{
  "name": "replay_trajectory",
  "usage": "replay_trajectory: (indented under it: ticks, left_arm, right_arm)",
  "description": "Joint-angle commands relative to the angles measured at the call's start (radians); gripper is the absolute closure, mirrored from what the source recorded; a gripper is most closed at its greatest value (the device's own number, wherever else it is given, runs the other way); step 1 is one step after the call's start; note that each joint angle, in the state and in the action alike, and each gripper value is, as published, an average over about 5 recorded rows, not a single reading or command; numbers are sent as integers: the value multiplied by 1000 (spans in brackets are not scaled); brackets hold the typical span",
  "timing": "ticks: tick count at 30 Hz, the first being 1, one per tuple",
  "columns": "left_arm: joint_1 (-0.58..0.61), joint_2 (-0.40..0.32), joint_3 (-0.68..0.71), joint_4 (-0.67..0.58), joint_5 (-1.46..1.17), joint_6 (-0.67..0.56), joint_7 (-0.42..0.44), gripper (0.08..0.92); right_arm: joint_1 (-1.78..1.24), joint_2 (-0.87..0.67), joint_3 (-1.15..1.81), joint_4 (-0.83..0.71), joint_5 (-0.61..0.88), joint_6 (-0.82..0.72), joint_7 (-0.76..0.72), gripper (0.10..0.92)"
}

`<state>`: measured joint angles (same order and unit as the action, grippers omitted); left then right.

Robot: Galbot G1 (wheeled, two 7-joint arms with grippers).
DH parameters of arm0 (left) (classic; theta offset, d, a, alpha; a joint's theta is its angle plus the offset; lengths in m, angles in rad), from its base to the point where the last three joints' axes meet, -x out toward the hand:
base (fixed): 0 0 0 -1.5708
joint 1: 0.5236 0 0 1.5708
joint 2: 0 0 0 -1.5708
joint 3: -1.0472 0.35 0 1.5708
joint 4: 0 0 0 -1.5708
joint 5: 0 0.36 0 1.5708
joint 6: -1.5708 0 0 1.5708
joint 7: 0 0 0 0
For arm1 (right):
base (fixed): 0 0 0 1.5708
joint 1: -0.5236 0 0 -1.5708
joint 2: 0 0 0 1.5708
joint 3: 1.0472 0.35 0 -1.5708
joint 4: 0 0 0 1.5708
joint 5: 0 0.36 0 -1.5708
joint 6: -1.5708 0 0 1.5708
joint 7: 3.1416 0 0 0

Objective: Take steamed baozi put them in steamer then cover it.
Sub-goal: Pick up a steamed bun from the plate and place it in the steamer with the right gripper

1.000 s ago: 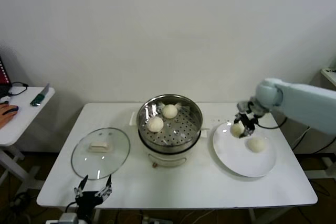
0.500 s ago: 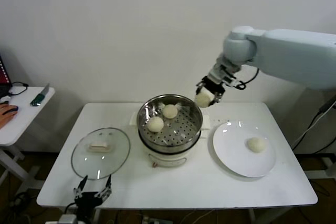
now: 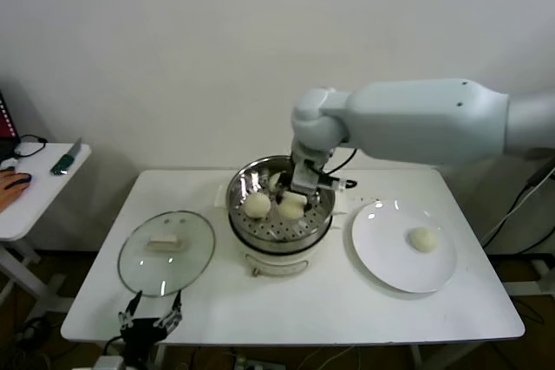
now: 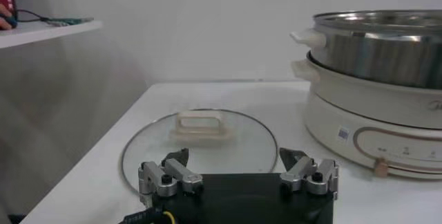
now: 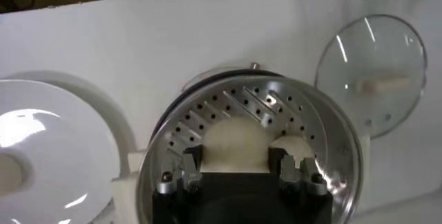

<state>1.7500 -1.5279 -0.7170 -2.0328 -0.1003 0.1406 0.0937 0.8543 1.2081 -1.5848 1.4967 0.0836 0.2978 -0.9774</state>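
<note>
L gripper (image 3: 154,316) waits at the table's near edge, jaws wide and empty, the cover (image 3: 166,250) flat on the table just beyond it. At centre, R gripper (image 3: 292,204) hangs inside the steamer (image 3: 323,186), clamped on a third baozi (image 3: 291,207); one bun (image 3: 257,204) sits to its left, another (image 3: 276,181) is half hidden behind it. Far right, well apart, the last baozi (image 3: 422,238) lies on the white plate (image 3: 381,253). Step in hand, by the look: loading bun no. 3. Next: let go, lift clear w/o nudging neighbours, fetch the fourth, then lid.
</note>
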Motion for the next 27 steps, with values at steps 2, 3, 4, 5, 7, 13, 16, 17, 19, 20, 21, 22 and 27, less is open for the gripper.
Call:
replay_trajectory:
  ticks: [2, 3, 4, 5, 7, 13, 16, 17, 19, 20, 21, 22, 27]
  left_arm:
    - [0, 0, -5, 3, -3, -1, 0, 177]
    - [-1, 0, -5, 4, -3, -1, 0, 177]
    - [-1, 0, -6, 5, -4, -2, 0, 177]
    - [-2, 0, -6, 5, -5, -2, -1, 177]
    - [-3, 0, -6, 6, -5, -2, -1, 177]
    - [-4, 2, -6, 8, -7, -4, -1, 177]
    - [-4, 2, -6, 8, -9, -5, -1, 177]
    - [-4, 2, -6, 8, -9, -6, -1, 177]
    - [-4, 2, -6, 8, -10, -7, -1, 177]
    - [-4, 2, -6, 8, -10, -7, -2, 177]
    - [-4, 1, -6, 8, -10, -7, -2, 177]
    - [-3, 1, -6, 8, -10, -8, -2, 177]
    - [-2, -1, -5, 8, -10, -8, -2, 177]
  right_arm:
    - [-151, 77, 6, -45, -149, 28, 26, 406]
    - [-157, 78, 5, -49, -150, 26, 26, 406]
    - [-162, 79, 5, -55, -150, 25, 26, 406]
    - [-165, 80, 5, -61, -151, 24, 26, 406]
    - [-172, 83, 7, -77, -153, 23, 27, 406]
    - [-183, 96, 12, -110, -151, 22, 33, 406]
    - [-185, 102, 12, -120, -151, 22, 32, 406]
    - [-186, 104, 12, -123, -151, 22, 32, 406]
    - [-188, 107, 11, -125, -149, 22, 32, 406]
    - [-189, 108, 10, -126, -149, 21, 33, 406]
    - [-190, 109, 10, -127, -149, 21, 33, 406]
    - [-191, 110, 10, -127, -149, 21, 35, 406]
    - [-185, 112, 11, -127, -144, 24, 39, 391]
